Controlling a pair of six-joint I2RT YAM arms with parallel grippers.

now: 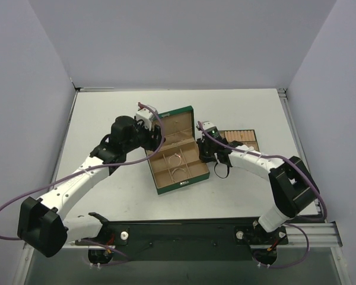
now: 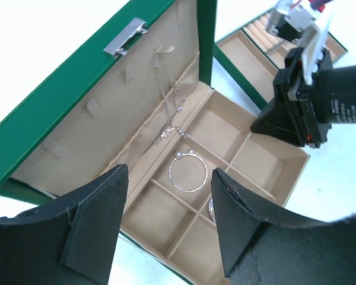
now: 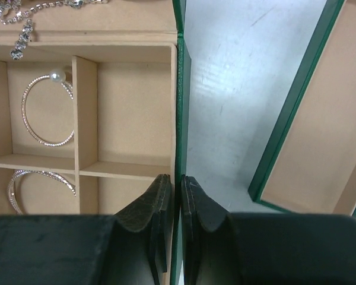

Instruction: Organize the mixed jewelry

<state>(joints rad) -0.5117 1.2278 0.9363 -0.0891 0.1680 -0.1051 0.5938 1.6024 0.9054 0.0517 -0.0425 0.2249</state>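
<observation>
Now, bangle (image 2: 188, 173) inside green box (image 2: 205, 41).

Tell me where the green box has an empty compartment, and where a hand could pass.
Free: the two compartments beside the right wall of the green box, bordered by the pearl bangle and second bangle. Bare table between box and tray. Crowded: the right gripper pinches that wall; the left gripper hovers above.

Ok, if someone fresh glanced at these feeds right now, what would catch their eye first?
The open green box in the middle of the table, with the right gripper shut on the rim of its right-hand wall. Inside, a silvery bangle hoop lies in a tan compartment and a fine pale chain hangs down the raised lid's lining. The left gripper hovers open above it.
</observation>
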